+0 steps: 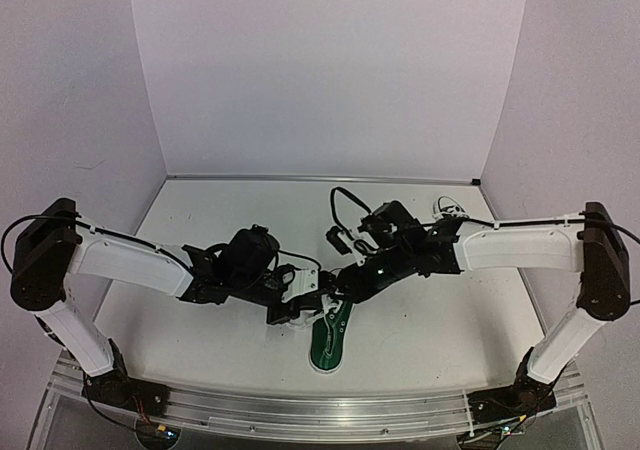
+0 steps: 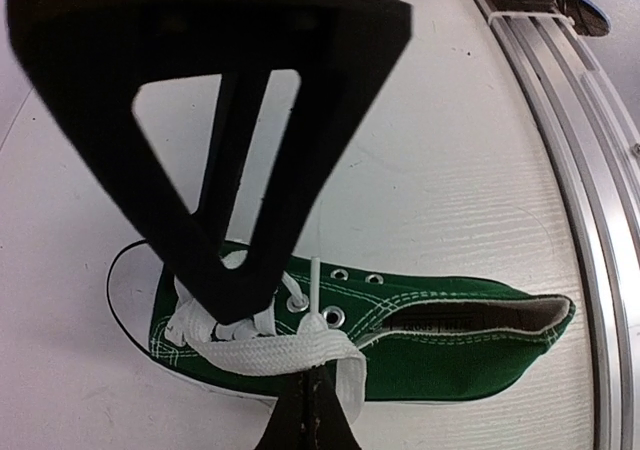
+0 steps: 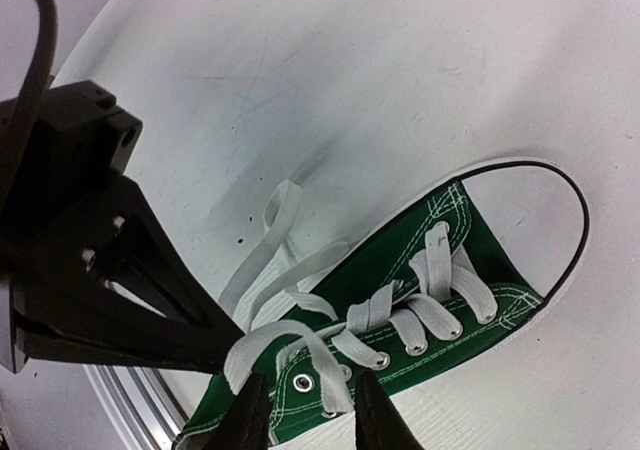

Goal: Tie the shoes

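One dark green sneaker lies on the white table between the two arms, heel towards the near edge. In the left wrist view the shoe sits on its sole, white laces loose. My left gripper is shut on a flat white lace drawn across the eyelets. My right gripper is open, its fingers apart on either side of a lace loop over the top eyelets of the shoe. In the top view the left gripper and right gripper nearly touch above the shoe. The second shoe sits at the back right.
An aluminium rail runs along the near table edge, close to the shoe's heel; it also shows in the left wrist view. A black cable loops above the right wrist. White walls enclose the table on three sides.
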Robot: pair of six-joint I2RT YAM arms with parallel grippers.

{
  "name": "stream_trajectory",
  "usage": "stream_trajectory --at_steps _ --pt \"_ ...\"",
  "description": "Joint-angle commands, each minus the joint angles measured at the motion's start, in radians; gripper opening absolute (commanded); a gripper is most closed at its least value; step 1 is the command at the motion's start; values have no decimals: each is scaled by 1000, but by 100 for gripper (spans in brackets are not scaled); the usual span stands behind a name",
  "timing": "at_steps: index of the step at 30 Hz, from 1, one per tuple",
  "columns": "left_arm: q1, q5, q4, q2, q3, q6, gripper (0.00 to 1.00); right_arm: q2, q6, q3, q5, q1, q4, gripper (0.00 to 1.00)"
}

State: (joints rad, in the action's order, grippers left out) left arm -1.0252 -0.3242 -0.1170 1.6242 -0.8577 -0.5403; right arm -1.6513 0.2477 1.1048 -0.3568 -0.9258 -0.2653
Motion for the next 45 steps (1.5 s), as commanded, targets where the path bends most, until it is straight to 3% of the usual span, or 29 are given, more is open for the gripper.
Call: stream_trajectory --at_steps 1,8,14,35,45 --pt "-4 -21 -82 15 -13 46 0 124 51 -52 9 15 24 32" --pt "-4 -17 -87 19 -13 43 0 191 67 -136 -87 24 39 31" --pt "-4 -30 -88 18 -9 38 0 135 25 -153 -127 24 58 22" --pt "-4 -46 -67 9 -18 11 0 -9 -49 -53 -227 24 98 24" --pt "-5 -22 -69 7 -13 18 0 2 -53 -73 -237 22 97 0"
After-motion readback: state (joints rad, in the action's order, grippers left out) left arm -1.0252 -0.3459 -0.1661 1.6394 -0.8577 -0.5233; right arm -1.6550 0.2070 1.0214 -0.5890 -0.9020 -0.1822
